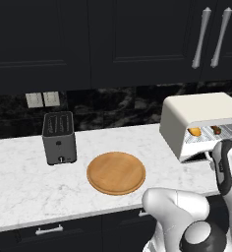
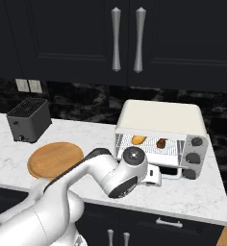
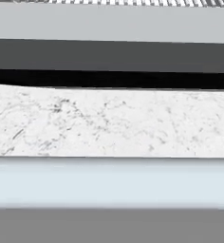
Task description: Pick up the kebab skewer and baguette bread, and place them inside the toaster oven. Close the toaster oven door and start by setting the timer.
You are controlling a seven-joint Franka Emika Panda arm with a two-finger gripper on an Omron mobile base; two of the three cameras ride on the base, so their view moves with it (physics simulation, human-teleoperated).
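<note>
The cream-white toaster oven (image 2: 158,117) (image 1: 196,110) stands on the counter at the right with its door (image 2: 170,171) folded down. On its wire rack lie the golden baguette bread (image 2: 138,140) (image 1: 194,131) and, to its right, the dark kebab skewer (image 2: 161,143) (image 1: 216,130). My gripper (image 2: 157,178) hangs low at the front edge of the lowered door, open, with nothing in it. In the hand view a pale bar (image 3: 109,182), apparently the door's handle, crosses just ahead, with marble counter (image 3: 109,118) beyond it. Three dark knobs (image 2: 193,157) sit on the oven's right panel.
A round wooden board (image 1: 116,173) (image 2: 55,158) lies mid-counter. A dark grey slot toaster (image 1: 59,138) (image 2: 29,120) stands at the left by the wall. Dark upper cabinets with long handles (image 2: 116,39) hang overhead. The counter's front edge (image 2: 182,216) runs just below my arm.
</note>
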